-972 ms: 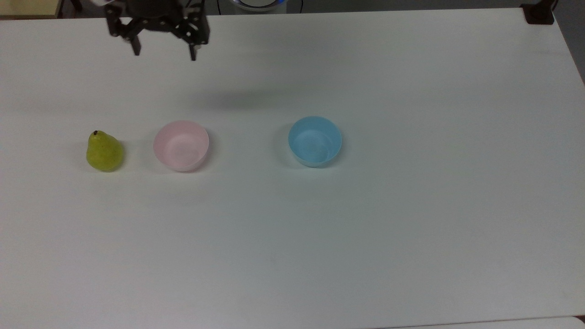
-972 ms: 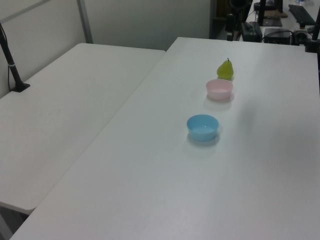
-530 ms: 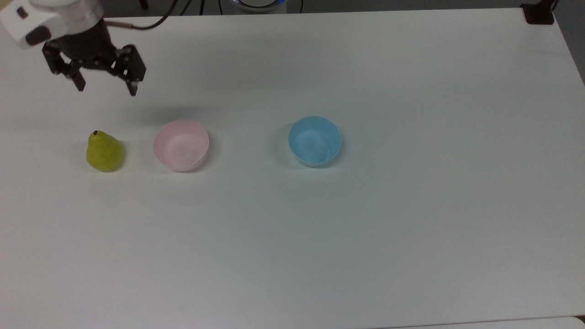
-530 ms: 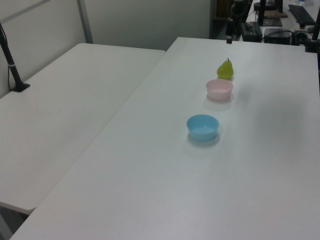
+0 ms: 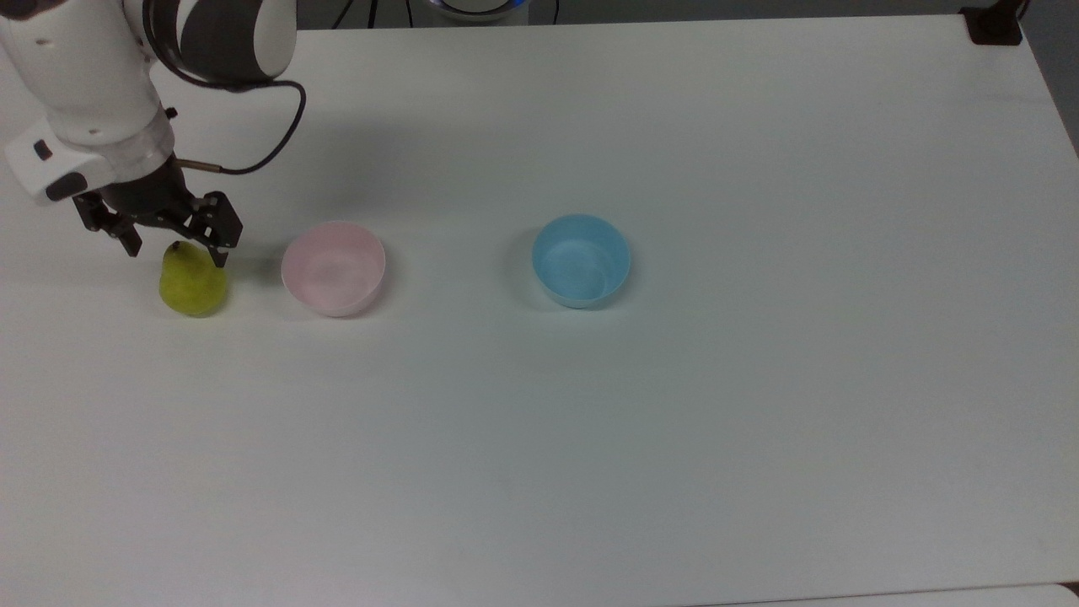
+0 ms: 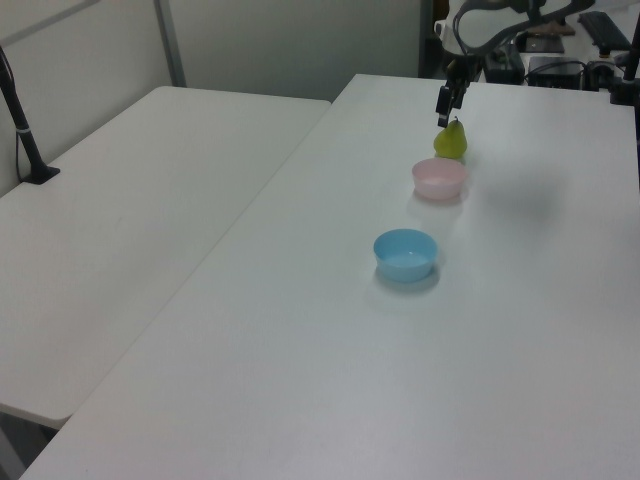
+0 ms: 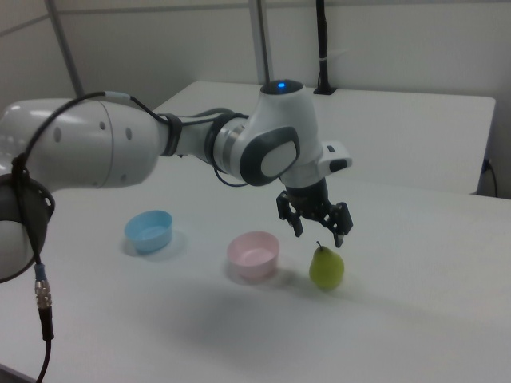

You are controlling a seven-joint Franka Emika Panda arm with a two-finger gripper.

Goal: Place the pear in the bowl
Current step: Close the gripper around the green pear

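Three things sit in a row on the white worktop [image 5: 674, 421]. Seen in the left view, the light blue bowl [image 6: 405, 253] is nearest, then the pale pink bowl [image 6: 439, 178], then the pear [image 6: 450, 139] farthest, just beside the pink one. The pear is yellow-green, upright, round-bottomed, with a dark stem tip. Its top is partly covered in the top view by the black end effector [image 5: 174, 253], which hovers over it with fingers spread apart, gripping nothing.

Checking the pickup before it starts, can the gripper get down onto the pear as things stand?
Probably yes: the open gripper hangs just above the pear, nothing between them, and the pink bowl stands apart.
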